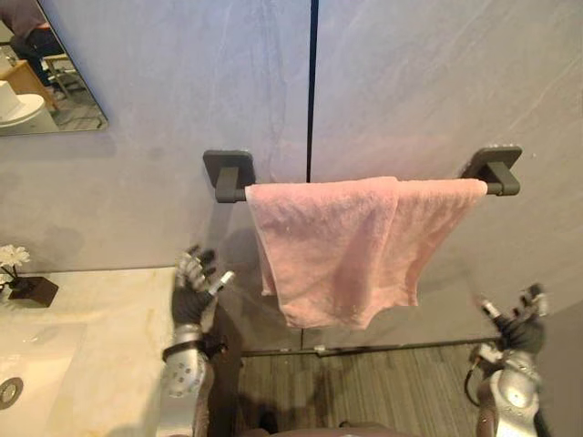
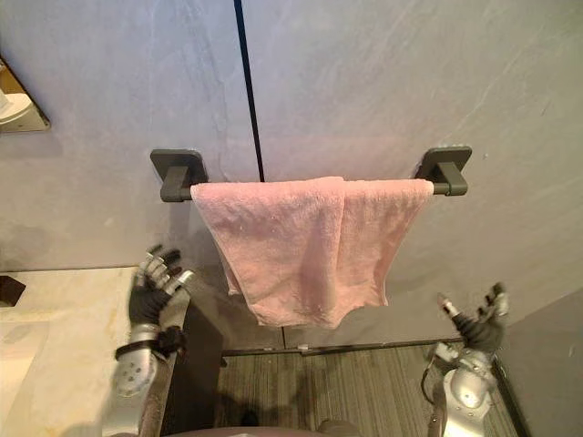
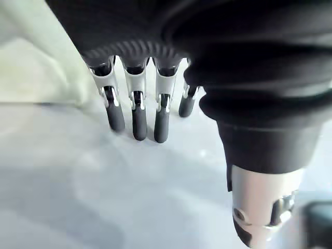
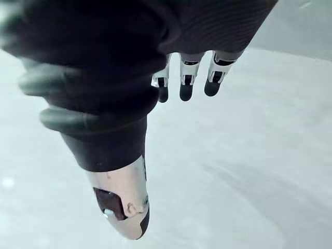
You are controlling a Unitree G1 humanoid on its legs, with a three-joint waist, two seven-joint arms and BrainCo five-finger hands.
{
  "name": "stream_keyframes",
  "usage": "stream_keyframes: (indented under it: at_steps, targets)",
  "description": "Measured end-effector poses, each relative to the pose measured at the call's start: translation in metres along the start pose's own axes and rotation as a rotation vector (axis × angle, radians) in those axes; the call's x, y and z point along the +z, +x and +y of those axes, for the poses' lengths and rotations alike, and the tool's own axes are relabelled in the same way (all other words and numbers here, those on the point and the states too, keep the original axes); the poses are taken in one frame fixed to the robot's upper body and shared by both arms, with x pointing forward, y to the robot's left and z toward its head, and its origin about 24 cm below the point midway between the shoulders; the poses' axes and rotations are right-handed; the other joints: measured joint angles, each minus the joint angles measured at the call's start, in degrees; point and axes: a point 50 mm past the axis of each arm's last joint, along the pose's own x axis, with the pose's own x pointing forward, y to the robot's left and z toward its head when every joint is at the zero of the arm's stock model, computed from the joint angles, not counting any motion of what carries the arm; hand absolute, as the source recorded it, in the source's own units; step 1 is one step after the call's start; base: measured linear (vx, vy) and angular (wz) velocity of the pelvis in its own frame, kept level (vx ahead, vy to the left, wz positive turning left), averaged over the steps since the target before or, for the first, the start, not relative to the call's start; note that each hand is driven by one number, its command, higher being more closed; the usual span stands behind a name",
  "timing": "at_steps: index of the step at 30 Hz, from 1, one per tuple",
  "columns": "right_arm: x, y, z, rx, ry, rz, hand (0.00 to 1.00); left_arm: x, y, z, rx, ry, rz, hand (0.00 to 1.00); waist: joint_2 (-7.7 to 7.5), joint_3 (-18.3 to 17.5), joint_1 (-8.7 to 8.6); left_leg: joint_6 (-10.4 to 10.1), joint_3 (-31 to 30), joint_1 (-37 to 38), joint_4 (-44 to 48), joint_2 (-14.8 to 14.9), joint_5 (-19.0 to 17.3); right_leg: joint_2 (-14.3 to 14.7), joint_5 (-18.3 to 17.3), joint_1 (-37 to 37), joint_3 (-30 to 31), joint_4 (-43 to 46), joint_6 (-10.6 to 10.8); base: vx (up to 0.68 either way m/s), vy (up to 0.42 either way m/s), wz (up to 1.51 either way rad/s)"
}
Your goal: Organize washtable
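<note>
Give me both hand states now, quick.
Left hand: open, holding nothing.
Right hand: open, holding nothing.

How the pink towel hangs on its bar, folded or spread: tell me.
Folded. The pink towel drapes over the wall bar, its left part overlapping the right, an edge running down the front.

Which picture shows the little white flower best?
The left eye view: the white flower stands on its dark base on the washtable. The right eye view catches a corner of that base; the wrist views face grey wall.
</note>
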Motion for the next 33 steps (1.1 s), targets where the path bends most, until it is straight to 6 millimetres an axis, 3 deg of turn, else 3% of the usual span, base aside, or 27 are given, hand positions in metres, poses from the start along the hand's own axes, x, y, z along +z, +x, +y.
stream_keyframes:
  at_steps: [3, 4, 5, 8, 10, 13, 15, 19, 22, 24, 33]
  targets:
    - [0.034, 0.004, -0.001, -0.027, 0.023, -0.167, 0.0, 0.034, 0.004, 0.004, 0.032, -0.029, -0.172, 0.0, 0.07, -0.1, 0.19, 0.0, 0.0, 0.1, 0.0, -0.1, 0.0, 0.0, 0.0, 0.0, 0.1, 0.1, 0.0, -0.05, -0.024, -0.02]
    - [0.061, 0.008, 0.002, -0.043, 0.069, -0.294, 0.0, 0.056, 0.004, 0.005, 0.035, -0.041, -0.285, 0.0, 0.09, -0.1, 0.16, 0.0, 0.0, 0.3, 0.0, -0.2, 0.0, -0.1, 0.0, 0.0, 0.3, 0.4, 0.0, -0.04, -0.012, -0.03]
    - [0.064, 0.008, 0.003, -0.043, 0.075, -0.311, 0.0, 0.059, 0.004, 0.006, 0.035, -0.043, -0.298, 0.0, 0.1, -0.1, 0.14, 0.0, 0.1, 0.3, 0.0, -0.2, 0.0, -0.1, 0.0, 0.0, 0.3, 0.4, 0.0, -0.06, -0.013, -0.04]
    - [0.115, 0.006, 0.011, 0.009, 0.148, -0.571, 0.0, 0.092, 0.003, 0.005, -0.01, -0.071, -0.461, 0.0, 0.13, -0.2, 0.12, 0.0, 0.4, 0.9, 0.0, -0.3, 0.0, -0.1, 0.0, -0.1, 0.7, 0.7, 0.0, -0.08, -0.016, -0.06]
    - [0.149, -0.001, 0.023, 0.144, 0.217, -0.758, 0.0, 0.11, 0.002, -0.003, -0.105, -0.12, -0.557, 0.0, 0.19, -0.9, 0.11, 0.0, 0.4, 1.0, 0.0, -0.3, 0.0, -0.1, 0.0, -0.1, 0.8, 0.8, 0.1, -0.06, -0.023, -0.02]
    - [0.177, -0.009, 0.053, 0.396, 0.31, -0.904, 0.0, 0.125, 0.004, -0.025, -0.314, -0.205, -0.633, 0.0, 0.28, -2.2, 0.04, 0.0, 0.6, 1.1, 0.0, -0.3, 0.1, 0.0, 0.0, -0.1, 0.9, 0.9, 0.1, -0.05, -0.019, -0.02]
    - [0.191, -0.024, 0.089, 0.704, 0.391, -0.96, 0.0, 0.128, 0.001, -0.057, -0.577, -0.297, -0.627, 0.0, 0.35, -2.8, 0.08, 0.1, 0.7, 1.3, 0.0, -0.3, 0.1, 0.0, 0.1, -0.1, 1.0, 1.0, 0.1, -0.05, -0.016, -0.02]
    - [0.191, -0.046, 0.128, 1.122, 0.419, -0.92, 0.0, 0.111, -0.003, -0.097, -0.949, -0.298, -0.519, 0.0, 0.51, -2.9, 0.37, 0.2, 0.6, 1.3, -0.3, -0.5, 0.3, -0.1, 0.1, -0.1, 1.0, 1.1, 0.1, -0.04, -0.017, 0.02]
    - [0.172, -0.056, 0.148, 1.367, 0.368, -0.786, 0.0, 0.08, -0.008, -0.118, -1.177, -0.211, -0.353, 0.0, 0.48, -2.9, 0.22, 0.3, 0.6, 1.3, -0.2, -0.6, 0.4, 0.0, 0.1, -0.1, 1.0, 1.3, 0.1, 0.0, 0.0, 0.0]
    - [0.147, -0.06, 0.159, 1.517, 0.282, -0.627, 0.0, 0.058, -0.015, -0.126, -1.297, -0.156, -0.233, 0.0, 0.48, -2.9, 0.08, 0.4, 0.7, 0.9, 0.0, -0.8, 0.7, 0.0, 0.1, -0.8, 1.3, 1.7, 0.1, 0.01, -0.016, -0.06]
    - [0.075, -0.053, 0.163, 1.561, 0.099, -0.255, 0.0, 0.007, -0.029, -0.142, -1.371, -0.048, -0.028, 0.0, 0.44, -2.5, -0.19, 0.4, 1.6, 0.6, -0.1, -0.9, 0.7, 0.0, -0.1, -2.1, 2.4, 2.8, 0.0, -0.01, -0.011, -0.04]
